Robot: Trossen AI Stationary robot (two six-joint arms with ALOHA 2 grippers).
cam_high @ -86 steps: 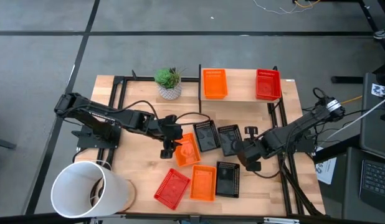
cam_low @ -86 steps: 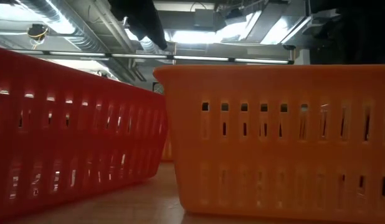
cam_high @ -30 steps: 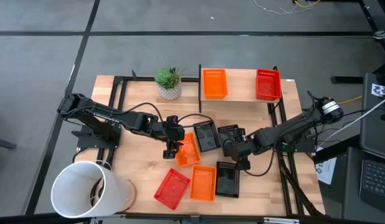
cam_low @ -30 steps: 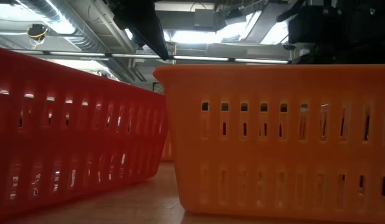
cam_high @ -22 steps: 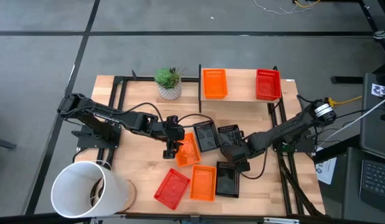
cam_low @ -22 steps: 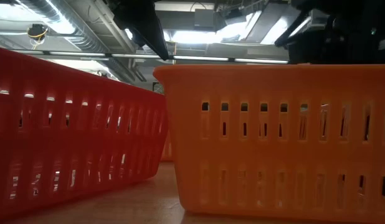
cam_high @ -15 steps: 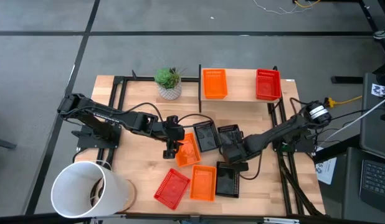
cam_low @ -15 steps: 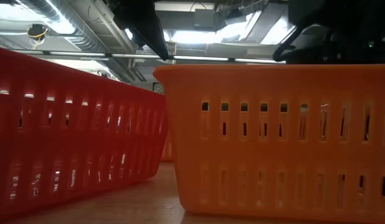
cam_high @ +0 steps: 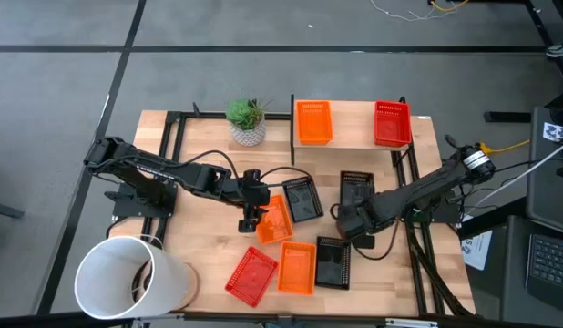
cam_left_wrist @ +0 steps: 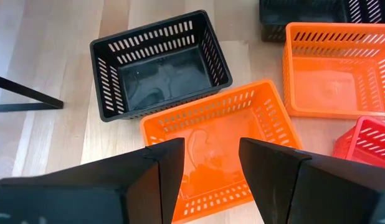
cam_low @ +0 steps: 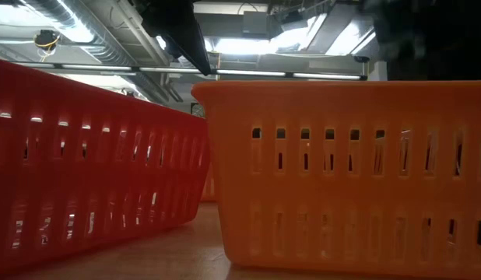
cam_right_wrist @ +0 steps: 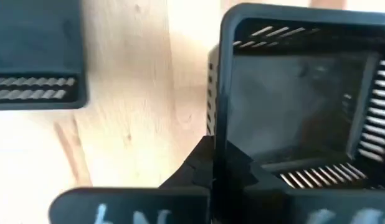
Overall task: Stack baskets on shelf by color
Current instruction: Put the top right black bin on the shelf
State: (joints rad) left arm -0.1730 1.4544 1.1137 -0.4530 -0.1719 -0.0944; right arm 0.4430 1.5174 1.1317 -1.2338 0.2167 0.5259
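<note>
My right gripper [cam_high: 354, 220] is shut on a black basket [cam_high: 356, 189], held above the table's middle, right of centre. My left gripper [cam_left_wrist: 211, 171] hangs open over an orange basket [cam_left_wrist: 217, 143] lying on the table [cam_high: 199, 237]; its fingers stand apart above the basket's near part. A black basket [cam_high: 301, 199] lies beside that one. Near the front edge rest a red basket [cam_high: 251, 276], an orange basket [cam_high: 297, 267] and a black basket [cam_high: 333, 262]. The shelf [cam_high: 353, 137] carries an orange basket [cam_high: 313, 123] and a red basket [cam_high: 392, 125]. My right gripper pinches one wall of the black basket at its rim [cam_right_wrist: 215, 134], one finger inside and one outside. The fingers come from above, pointing steeply down, at the basket's near end. The basket hangs open side up, clear of the table.
A potted plant [cam_high: 248, 121] stands left of the shelf. A big white bucket [cam_high: 127, 278] lies at the near left corner. In the low view the red basket [cam_low: 93, 155] and the orange basket [cam_low: 349, 163] fill the foreground. Bare wood shows at the left.
My right gripper has gone down onto the black basket in the table's middle, shut on its wall and risen with it. The basket is lifted clear, shifted toward the right and far edges, and turned about. My left arm has kept still.
</note>
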